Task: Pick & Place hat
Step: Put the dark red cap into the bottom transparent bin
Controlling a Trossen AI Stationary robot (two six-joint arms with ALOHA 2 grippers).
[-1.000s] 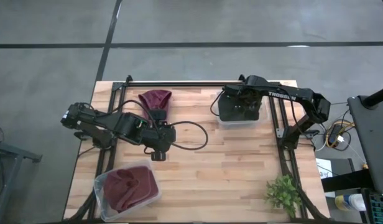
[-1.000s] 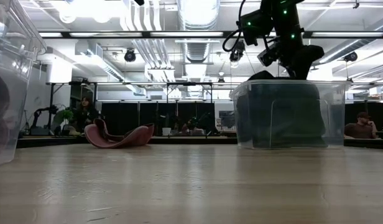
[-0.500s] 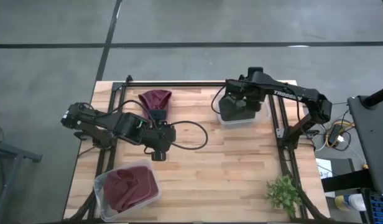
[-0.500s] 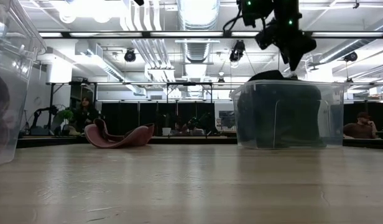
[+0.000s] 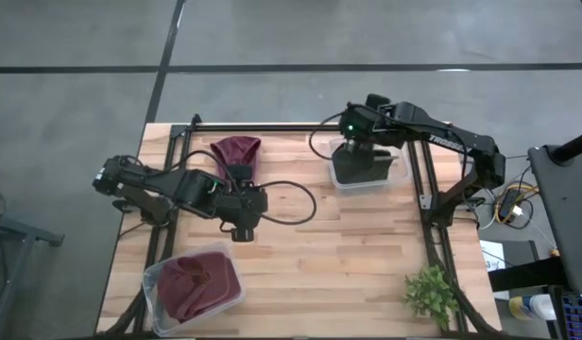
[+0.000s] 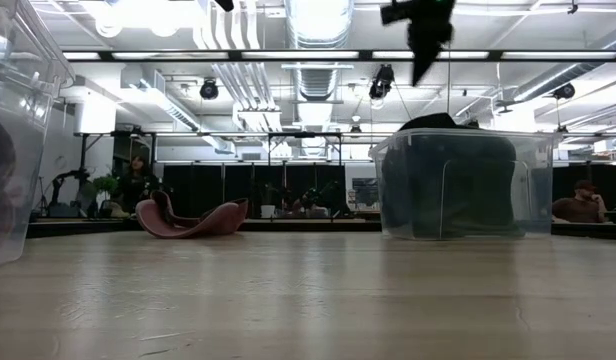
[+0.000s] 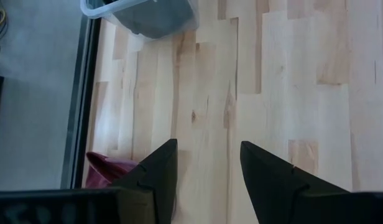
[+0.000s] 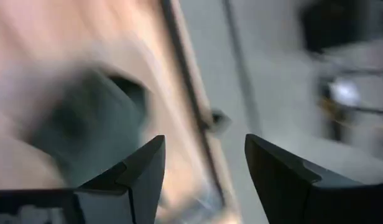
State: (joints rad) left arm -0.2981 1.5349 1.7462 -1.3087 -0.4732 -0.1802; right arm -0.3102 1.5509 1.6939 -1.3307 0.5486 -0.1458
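Note:
A maroon hat (image 5: 236, 151) lies flat on the wood near the table's far left; it also shows in the low view (image 6: 193, 220) and beside my left fingers (image 7: 107, 167). A clear bin (image 5: 395, 170) at the far right holds a dark hat (image 6: 443, 180) that mounds above its rim. My left gripper (image 5: 242, 232) hovers open over bare wood mid-table (image 7: 207, 168). My right gripper (image 5: 353, 140) is open (image 8: 204, 162), raised above the bin's far-left corner (image 6: 420, 65), touching nothing.
A second clear bin (image 5: 154, 283) with maroon cloth inside sits at the near left corner and looms at the low view's left edge (image 6: 13, 140). A green plant (image 5: 431, 295) stands at the near right. Black frame rails (image 5: 272, 127) run along the far edge.
My right gripper has risen out of the dark bin and swung toward the table's left and far edge, turning as it went. The dark hat has stayed in the bin. My left arm has kept still.

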